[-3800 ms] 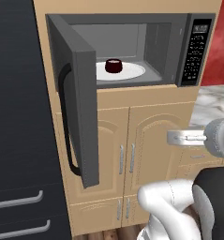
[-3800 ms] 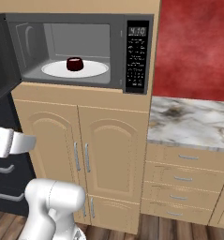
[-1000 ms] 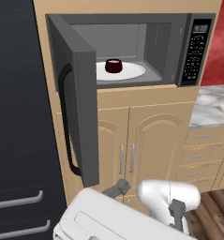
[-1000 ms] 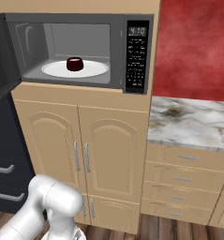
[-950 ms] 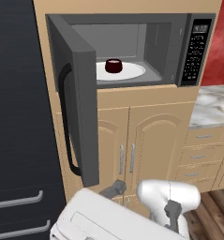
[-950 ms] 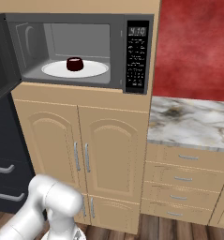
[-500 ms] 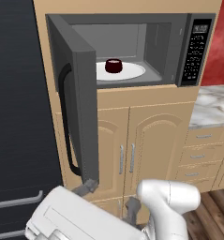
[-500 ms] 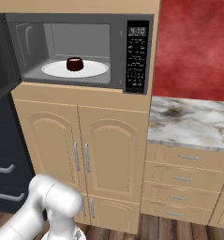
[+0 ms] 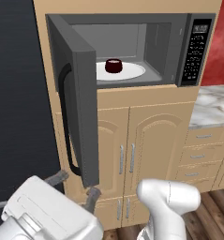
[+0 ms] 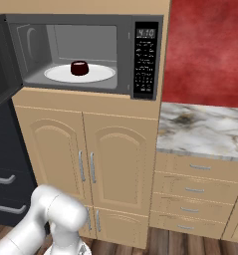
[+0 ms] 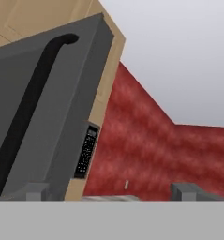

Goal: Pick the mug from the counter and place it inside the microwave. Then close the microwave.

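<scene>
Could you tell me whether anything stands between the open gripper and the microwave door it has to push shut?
Nothing visible does. The open gripper sits low beside the dark grey microwave door, whose outer face with the black bar handle fills the left of the hand view unobstructed. The small dark maroon mug already rests on the white round plate inside.

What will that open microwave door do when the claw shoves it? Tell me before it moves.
The microwave door will likely swing stiffly as one slab toward the microwave, since it hangs hinged at the left edge. Its flat grey face may feel slick, so the bar handle could steady a push. The mug sits well inside, probably undisturbed.
</scene>
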